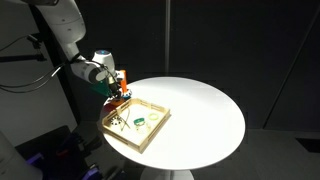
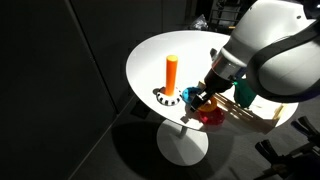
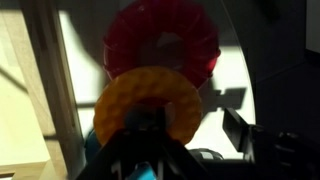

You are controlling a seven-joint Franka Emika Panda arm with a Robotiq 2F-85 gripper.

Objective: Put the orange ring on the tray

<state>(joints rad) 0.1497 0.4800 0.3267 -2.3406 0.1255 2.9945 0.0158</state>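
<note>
The orange ring [image 3: 148, 102] is not yet held clear of the table by the gripper [image 1: 119, 88], whose jaws are still closing on it. The fingers still stand apart in the wrist view, and the ring itself is partly hidden. It lies just outside the tray [image 1: 157, 131], at the tray's corner nearest the table's edge, and is not yet over the wood. A red ring [image 3: 160, 40] is seen directly behind it on the white surface. A grip, a lift and a short move across the rim are still left. Inside the tray, a green ring [image 1: 140, 122] is already lying flat. The orange peg [image 2: 171, 73] is left upright near the orange ring. The round white table [image 1: 205, 105] is brightly lit, and the room around it is dark.
</note>
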